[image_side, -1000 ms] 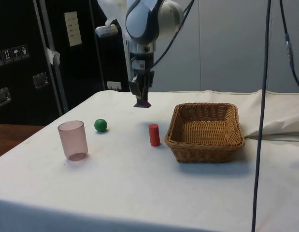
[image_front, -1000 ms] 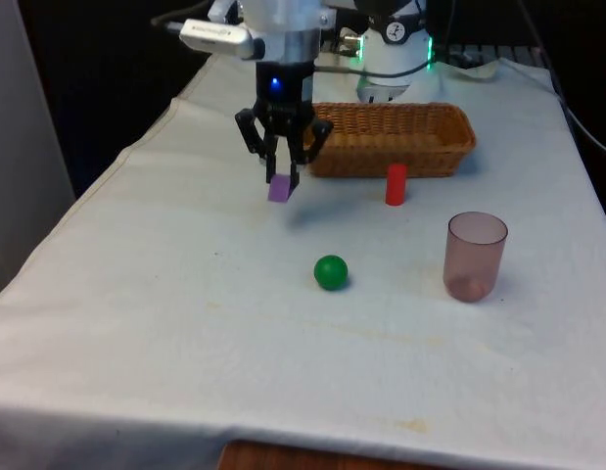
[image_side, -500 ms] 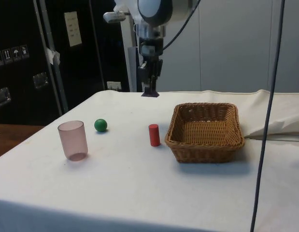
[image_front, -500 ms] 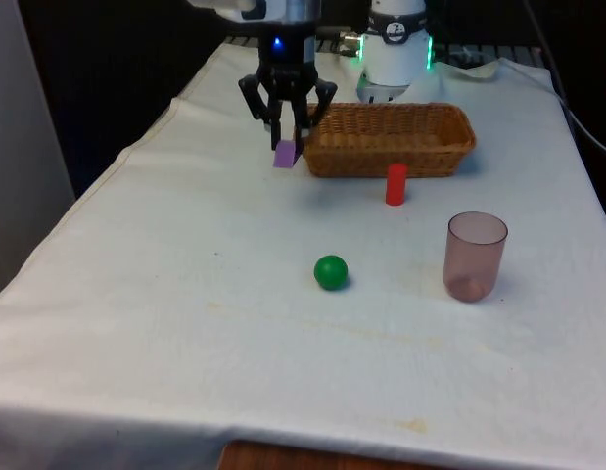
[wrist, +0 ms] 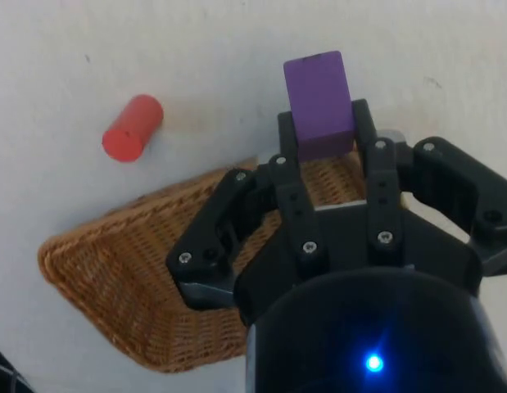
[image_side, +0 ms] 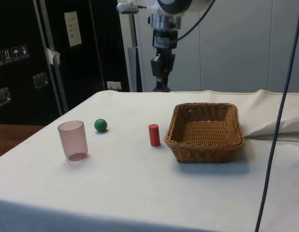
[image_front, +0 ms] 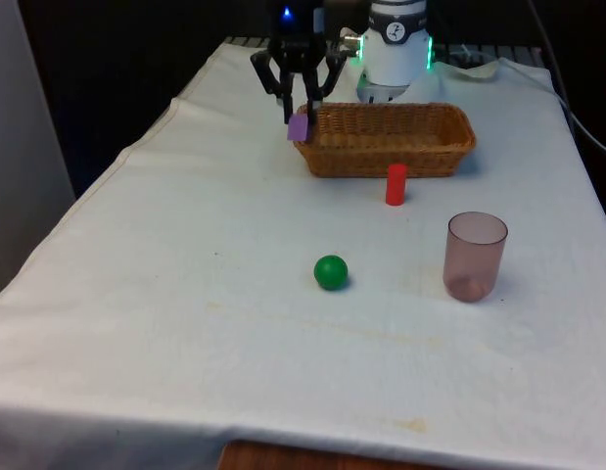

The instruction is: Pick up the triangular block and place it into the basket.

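**Purple block aloft, basket rim just ahead**

I've got the purple triangular block (image_front: 299,126) pinched between my fingers (wrist: 296,139), jaws clamped on its sides, and it hangs clear of the cloth, well up in the air. In the wrist view the block (wrist: 319,105) pokes out past my fingertips, one flat face showing, with bare cloth beneath it, so by my reckoning I'm not over the opening yet. High carry makes sense: that lets the block clear the woven wall.

My gripper (image_front: 300,116) points straight down, wrist vertical, hovering by the wicker basket (image_front: 449,147) at its corner on the front view's left. From the side view, my gripper (image_side: 162,86) sits beyond the basket (image_side: 207,147), above the table's far part.

The red cylinder (image_front: 396,184) stands upright just in front of the basket, out of my lane. The green ball (image_front: 331,272) and the tinted plastic cup (image_front: 475,257) sit nearer the camera, well apart from me. Next, I'd judge, a short slide over the rim, then release.
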Robot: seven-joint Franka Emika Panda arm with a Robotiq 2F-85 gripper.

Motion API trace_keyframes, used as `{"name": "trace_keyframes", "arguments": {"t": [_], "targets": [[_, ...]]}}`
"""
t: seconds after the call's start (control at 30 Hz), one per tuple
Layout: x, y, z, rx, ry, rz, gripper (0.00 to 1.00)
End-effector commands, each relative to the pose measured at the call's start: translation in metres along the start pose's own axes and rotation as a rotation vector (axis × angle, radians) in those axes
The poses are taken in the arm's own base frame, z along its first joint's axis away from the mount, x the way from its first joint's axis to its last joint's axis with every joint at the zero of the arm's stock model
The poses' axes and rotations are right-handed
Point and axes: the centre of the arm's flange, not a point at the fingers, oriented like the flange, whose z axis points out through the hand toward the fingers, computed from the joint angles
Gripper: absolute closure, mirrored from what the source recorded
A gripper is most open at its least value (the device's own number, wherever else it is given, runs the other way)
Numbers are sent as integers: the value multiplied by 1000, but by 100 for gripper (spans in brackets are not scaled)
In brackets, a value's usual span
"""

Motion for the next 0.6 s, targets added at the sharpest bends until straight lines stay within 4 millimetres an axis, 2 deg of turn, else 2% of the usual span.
{"name": "trace_keyframes", "arguments": {"t": [0.0, 0.57], "targets": [[-3, 0, 0, -11, 6, 1, 67], [-48, -17, -8, 36, 17, -13, 67]]}}
